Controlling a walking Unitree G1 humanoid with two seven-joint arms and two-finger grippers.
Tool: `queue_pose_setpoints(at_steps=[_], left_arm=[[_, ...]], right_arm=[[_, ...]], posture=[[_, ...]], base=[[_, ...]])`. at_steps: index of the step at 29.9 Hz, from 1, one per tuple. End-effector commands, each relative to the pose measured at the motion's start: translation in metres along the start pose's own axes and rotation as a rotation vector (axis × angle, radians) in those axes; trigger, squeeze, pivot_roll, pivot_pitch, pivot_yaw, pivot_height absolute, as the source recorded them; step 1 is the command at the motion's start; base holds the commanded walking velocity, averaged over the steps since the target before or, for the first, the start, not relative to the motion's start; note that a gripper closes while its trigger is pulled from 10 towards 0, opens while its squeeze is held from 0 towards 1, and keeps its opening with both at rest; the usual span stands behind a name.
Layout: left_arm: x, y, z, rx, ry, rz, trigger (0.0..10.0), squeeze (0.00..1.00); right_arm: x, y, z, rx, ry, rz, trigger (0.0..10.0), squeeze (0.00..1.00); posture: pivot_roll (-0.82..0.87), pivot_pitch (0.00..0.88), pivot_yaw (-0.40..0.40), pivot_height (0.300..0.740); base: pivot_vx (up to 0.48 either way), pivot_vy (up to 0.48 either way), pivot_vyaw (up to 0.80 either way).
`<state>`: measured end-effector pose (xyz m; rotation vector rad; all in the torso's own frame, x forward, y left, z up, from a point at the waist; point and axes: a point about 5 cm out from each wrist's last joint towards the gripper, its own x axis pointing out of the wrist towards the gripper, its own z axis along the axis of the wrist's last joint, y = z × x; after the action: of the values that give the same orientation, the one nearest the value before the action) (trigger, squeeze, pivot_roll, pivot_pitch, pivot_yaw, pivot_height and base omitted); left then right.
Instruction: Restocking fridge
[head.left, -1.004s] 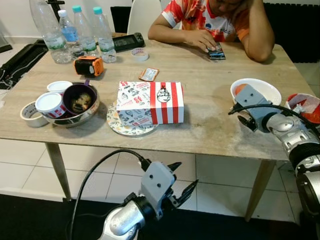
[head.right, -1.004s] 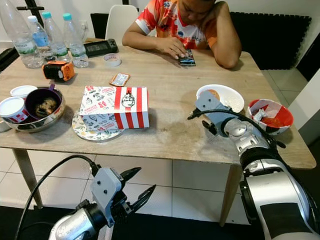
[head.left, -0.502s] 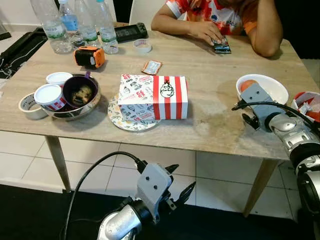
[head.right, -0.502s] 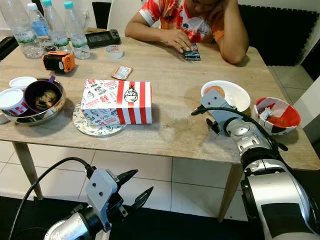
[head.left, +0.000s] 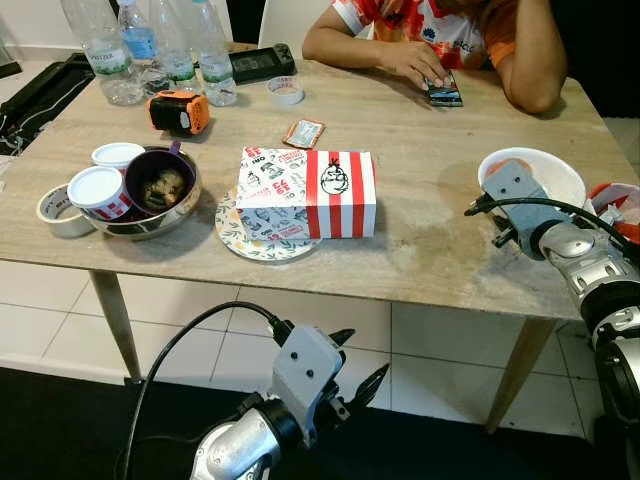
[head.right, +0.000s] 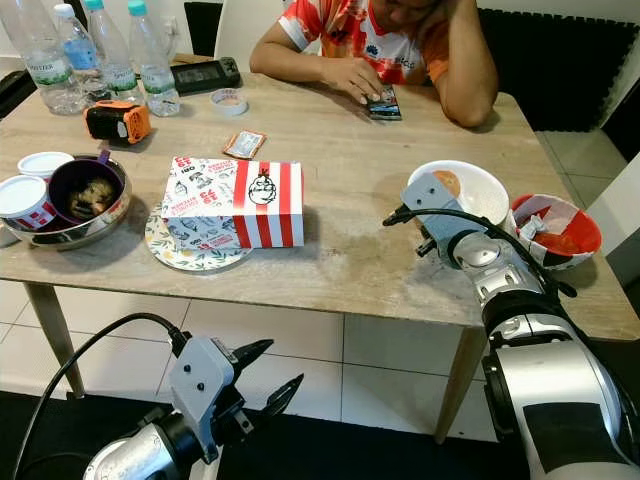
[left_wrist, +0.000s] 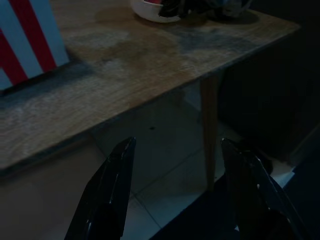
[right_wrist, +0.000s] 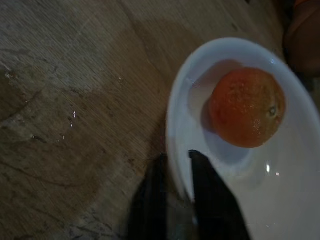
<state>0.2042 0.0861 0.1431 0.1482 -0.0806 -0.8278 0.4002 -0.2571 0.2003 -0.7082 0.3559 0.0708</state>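
Right wrist view: right gripper (right_wrist: 175, 192) stretched over the table (head.left: 420, 150) to the white bowl (right_wrist: 280, 210), fingers nearly together, pinching the rim, one inside, one outside. Round orange (right_wrist: 246, 107) resting inside that bowl, just beyond the fingertips. Left gripper (head.left: 355, 375) hanging below the table edge, well short of the bowl, fingers spread wide, holding nothing.

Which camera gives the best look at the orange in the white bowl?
The right wrist view: the orange lies close and whole in the bowl. In both eye views the right arm hides most of it.
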Motion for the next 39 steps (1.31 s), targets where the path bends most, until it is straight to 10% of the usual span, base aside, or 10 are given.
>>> queue_pose_setpoints(at_steps=[1, 18, 39], left_arm=[[-0.003, 0.001, -0.005, 0.009, 0.031, 0.002, 10.0, 0.0], [-0.002, 0.038, -0.014, 0.068, 0.07, 0.055, 10.0, 0.0], [0.019, 0.057, -0.023, 0.099, 0.06, 0.02, 10.0, 0.0]], right_arm=[[-0.002, -0.004, -0.009, 0.022, 0.037, -0.005, 0.0, 0.0], [-0.005, -0.015, 0.002, -0.016, 0.005, 0.009, 0.0, 0.0], [-0.016, -0.009, 0.026, -0.287, -0.033, 0.476, 0.6, 0.0]], posture=[[0.11, 0.234, -0.053, 0.74], [0.07, 0.194, -0.048, 0.74], [-0.03, 0.125, -0.036, 0.74]], base=[[0.0, 0.0, 0.0], [0.0, 0.0, 0.0], [0.0, 0.0, 0.0]])
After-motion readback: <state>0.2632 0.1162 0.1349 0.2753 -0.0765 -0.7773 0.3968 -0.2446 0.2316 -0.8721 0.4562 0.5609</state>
